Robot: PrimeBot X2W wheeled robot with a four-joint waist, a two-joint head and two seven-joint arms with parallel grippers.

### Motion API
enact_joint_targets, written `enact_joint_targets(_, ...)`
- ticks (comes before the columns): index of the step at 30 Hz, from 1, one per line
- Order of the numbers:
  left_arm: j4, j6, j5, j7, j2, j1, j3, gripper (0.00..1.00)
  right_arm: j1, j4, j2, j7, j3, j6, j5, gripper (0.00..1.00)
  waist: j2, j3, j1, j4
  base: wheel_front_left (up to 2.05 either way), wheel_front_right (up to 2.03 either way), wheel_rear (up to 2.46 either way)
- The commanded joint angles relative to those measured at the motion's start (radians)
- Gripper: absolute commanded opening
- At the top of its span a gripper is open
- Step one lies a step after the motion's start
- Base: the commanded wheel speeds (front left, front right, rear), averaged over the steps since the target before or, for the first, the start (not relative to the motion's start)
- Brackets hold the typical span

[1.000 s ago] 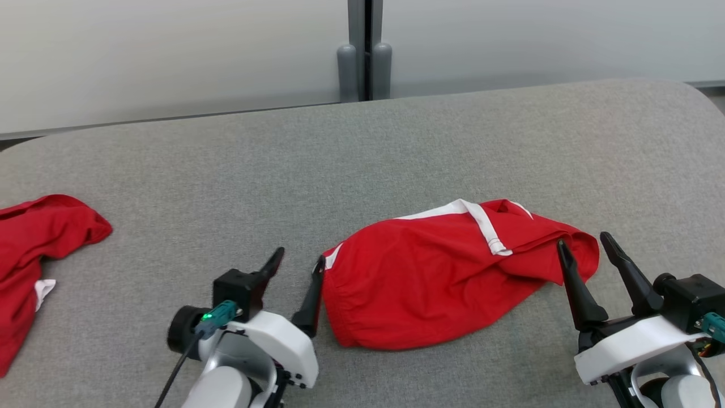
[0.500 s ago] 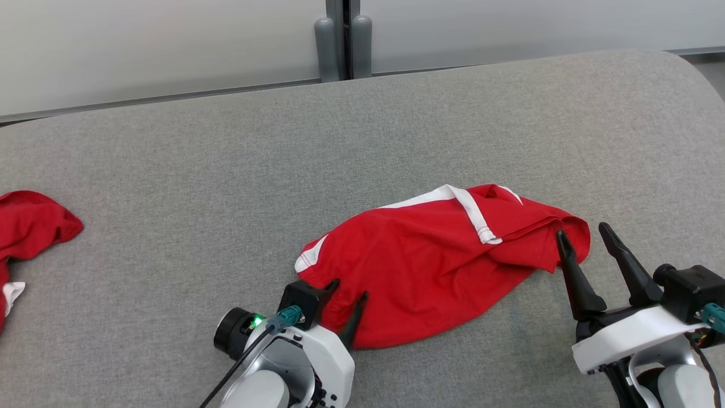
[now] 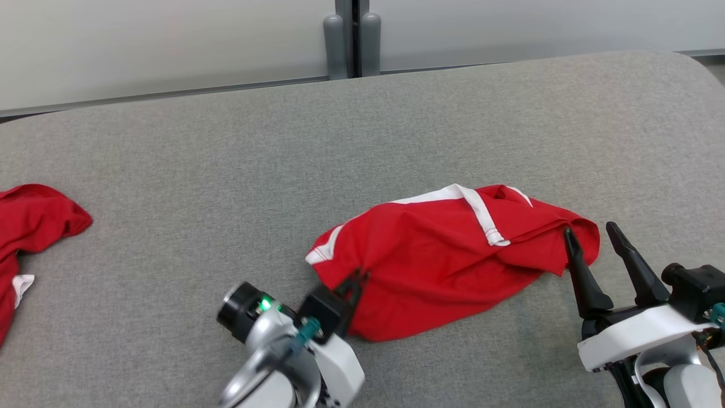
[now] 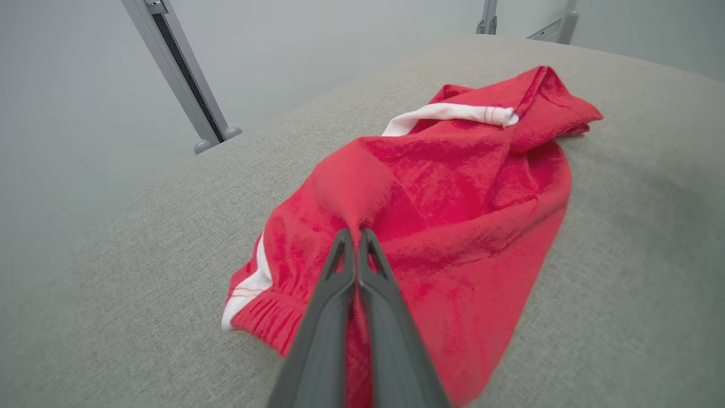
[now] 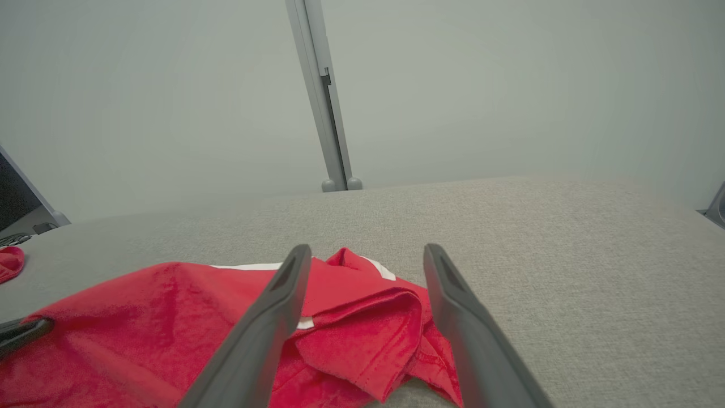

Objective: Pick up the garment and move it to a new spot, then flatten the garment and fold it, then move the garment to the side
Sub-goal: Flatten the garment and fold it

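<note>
Garment (image 3: 453, 266), red with white trim (image 3: 481, 218), lies crumpled on grey padded table (image 3: 226, 170), right of centre and toward the near edge in head view. Left gripper (image 3: 355, 281) sits at the garment's near-left end, fingers pressed together with a pinch of red cloth caught between the tips. Left wrist view shows fabric bunched into a small ridge right at the closed tips, elastic hem with a white stripe just left of them. Rest of the cloth looks to be resting on the table. Right gripper (image 3: 591, 229) is at the garment's right end, fingers spread wide, holding nothing. In head view its left finger tip overlaps the folded red edge and its right finger is over bare table just beside the cloth; can't tell if it touches the fabric. Right wrist view: folded corner of the garment lies between and below the spread fingers. Second red cloth (image 3: 34, 221) at far left table edge, well apart from the garment. Grey post (image 3: 351, 34) stands behind the table's far edge against a pale wall.
</note>
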Motion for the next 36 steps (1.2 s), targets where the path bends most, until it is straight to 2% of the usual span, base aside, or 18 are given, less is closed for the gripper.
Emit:
enact_joint_targets(1, -0.033, -0.014, 0.024, 0.013, 0.018, 0.029, -0.034, 0.00, 0.006, -0.002, -0.002, 0.003, -0.005, 0.000, 0.006, 1.00, 0.0000, 0.005, 0.0000, 0.011, 0.00, 0.00, 0.00)
enact_joint_targets(5, -0.087, -0.051, 0.041, 0.052, 0.039, 0.076, -0.106, 0.00, 0.007, -0.006, -0.001, 0.009, -0.011, 0.000, 0.008, 1.00, 0.0000, 0.013, 0.0000, 0.028, 0.00, 0.00, 0.00)
enact_joint_targets(9, -0.083, -0.075, 0.039, 0.083, 0.050, 0.115, -0.150, 0.00, 0.002, -0.008, -0.001, 0.014, -0.011, 0.000, 0.010, 1.00, 0.0000, 0.017, 0.0000, 0.039, 0.00, 0.00, 0.00)
enact_joint_targets(13, -0.054, -0.079, 0.029, 0.092, 0.047, 0.129, -0.162, 0.00, -0.004, -0.010, -0.001, 0.018, -0.008, 0.000, 0.009, 1.00, 0.0000, 0.019, 0.0000, 0.043, 0.00, 0.00, 0.00)
enact_joint_targets(16, -0.017, -0.062, 0.011, 0.078, 0.037, 0.137, -0.148, 0.00, -0.008, -0.012, -0.002, 0.021, -0.006, 0.000, 0.011, 1.00, 0.0000, 0.019, 0.0000, 0.043, 0.00, 0.00, 0.00)
enact_joint_targets(17, -0.010, -0.051, 0.003, 0.062, 0.028, 0.139, -0.138, 0.29, -0.007, -0.012, -0.004, 0.021, -0.006, 0.000, 0.011, 1.00, 0.0000, 0.019, 0.0000, 0.043, 0.00, 0.00, 0.00)
enact_joint_targets(18, -0.004, -0.046, -0.004, 0.047, 0.021, 0.141, -0.131, 1.00, -0.006, -0.012, -0.004, 0.022, -0.007, 0.000, 0.012, 1.00, 0.0000, 0.017, 0.0000, 0.043, 0.00, 0.00, 0.00)
enact_joint_targets(27, -0.054, 0.030, -0.074, -0.174, -0.012, 0.145, -0.010, 1.00, 0.013, -0.014, -0.006, 0.027, -0.020, 0.000, 0.003, 1.00, 0.0000, -0.012, 0.0000, 0.047, 0.00, 0.00, 0.00)
enact_joint_targets(36, -0.151, 0.126, -0.146, -0.231, 0.016, 0.143, 0.199, 1.00, 0.030, -0.019, 0.001, 0.034, -0.029, 0.000, -0.007, 1.00, 0.0000, -0.051, 0.0000, 0.058, 0.00, 0.00, 0.00)
